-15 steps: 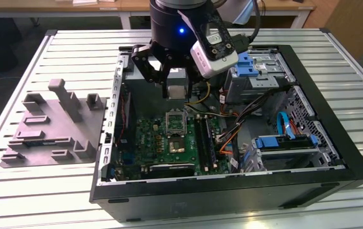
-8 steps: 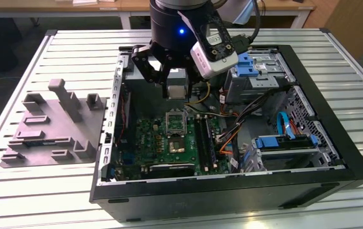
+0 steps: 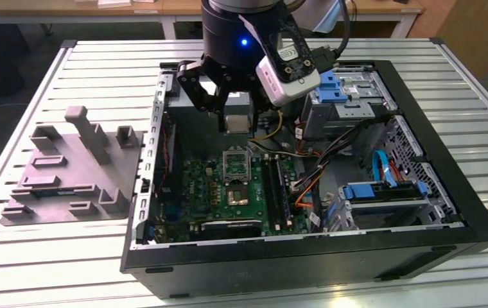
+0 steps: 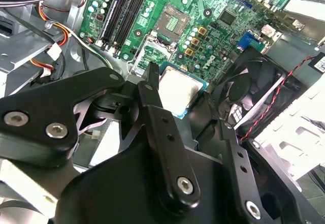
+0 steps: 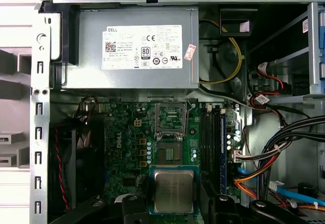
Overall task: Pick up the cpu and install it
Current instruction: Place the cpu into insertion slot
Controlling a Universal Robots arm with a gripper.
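While the hand [image 3: 237, 122] pinched the cpu [image 5: 173, 191] by opposite sides, the square chip sat level, silver top up, edges squared with the motherboard [image 5: 129, 132] below.

The arm [image 3: 231, 25] ends in a dark, near-black cylindrical section with one small blue light [image 3: 244, 42] lit on its face. A white camera housing [image 3: 289, 76] with rounded corners and a black front plate is fixed to its side. A black cable [image 3: 344, 29] runs off behind it. The gripper [image 3: 237, 114] is matte black throughout, built of flat linkage plates with rounded ends. In the second wrist view, silver screw heads [image 4: 56, 130] sit in the plates, two side by side on one link. The fingers [image 4: 163, 142] are narrow black bars with small holes along them and a screw near the base.
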